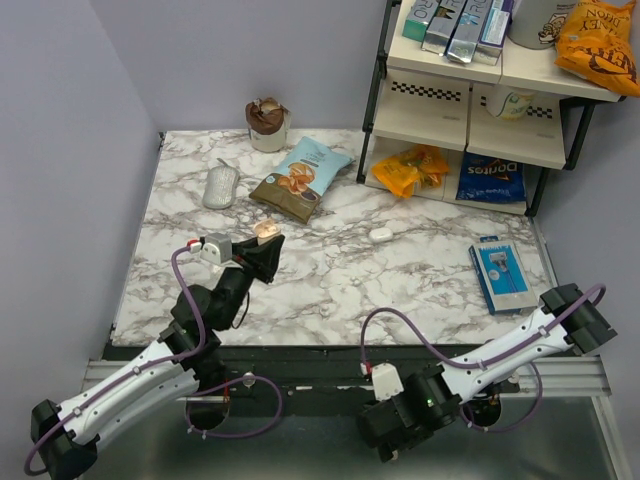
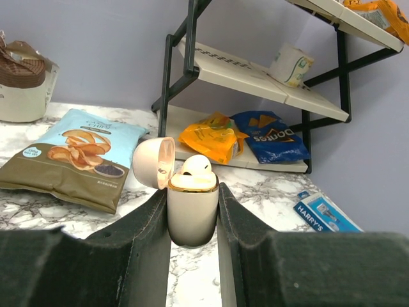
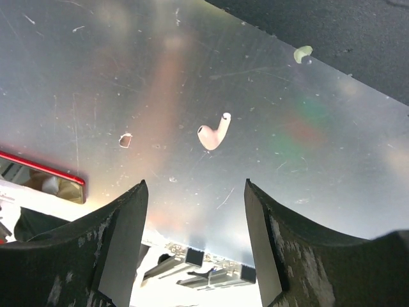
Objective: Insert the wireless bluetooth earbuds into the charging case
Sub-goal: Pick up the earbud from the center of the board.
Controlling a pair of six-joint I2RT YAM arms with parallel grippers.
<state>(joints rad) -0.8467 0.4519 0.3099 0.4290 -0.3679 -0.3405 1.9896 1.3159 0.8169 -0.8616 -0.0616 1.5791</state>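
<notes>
My left gripper (image 2: 192,195) is shut on the cream charging case (image 2: 192,214) and holds it upright above the marble table. The case's lid (image 2: 153,163) is hinged open to the left, and one white earbud (image 2: 195,166) sits in the case. In the top view this gripper (image 1: 262,250) holds the case (image 1: 266,230) over the table's left half. My right gripper (image 3: 194,187) is open and empty, below the table's near edge (image 1: 392,438). A second white earbud (image 3: 214,133) lies loose on a scratched metal plate ahead of its fingertips.
A grey oval object (image 1: 221,186), a chip bag (image 1: 302,178) and a brown-topped cup (image 1: 267,123) lie at the back left. A small white object (image 1: 380,234) lies mid-table, and a blue razor box (image 1: 503,276) at the right. A shelf rack (image 1: 470,110) stands back right.
</notes>
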